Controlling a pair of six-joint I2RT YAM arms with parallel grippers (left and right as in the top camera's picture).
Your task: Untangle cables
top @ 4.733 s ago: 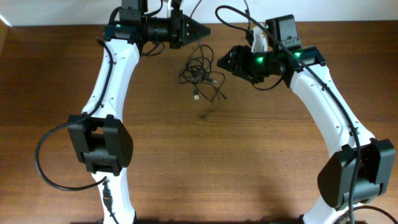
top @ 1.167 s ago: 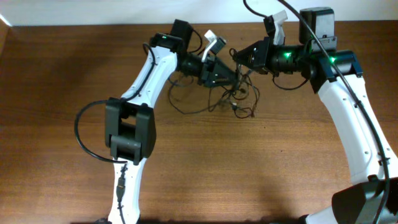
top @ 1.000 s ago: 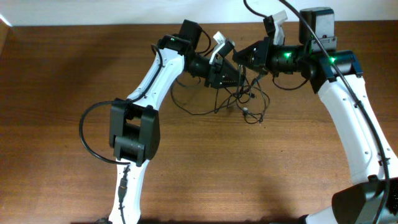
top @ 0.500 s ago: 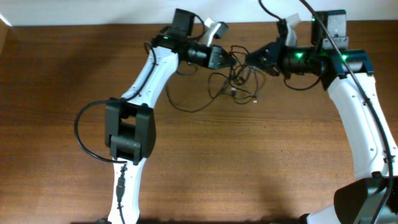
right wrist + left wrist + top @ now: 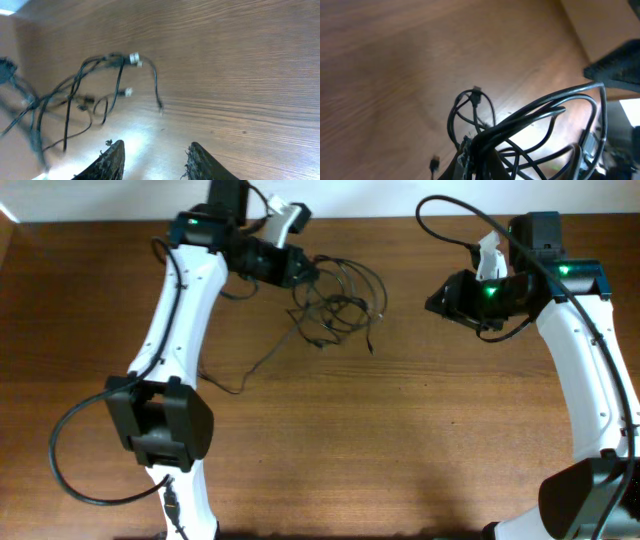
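Black cables [image 5: 322, 308] now solely in left end effector [image 5: 308, 275]

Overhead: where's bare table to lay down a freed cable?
Widest free patch: the table between left arm and right arm, below the cables. Also free: left of the left arm. Crowded: the top edge around the bunch held by the left fingers, one strand trailing toward that arm.

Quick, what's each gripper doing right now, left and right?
Left gripper: shut on the cables.
Right gripper: open, holding nothing.
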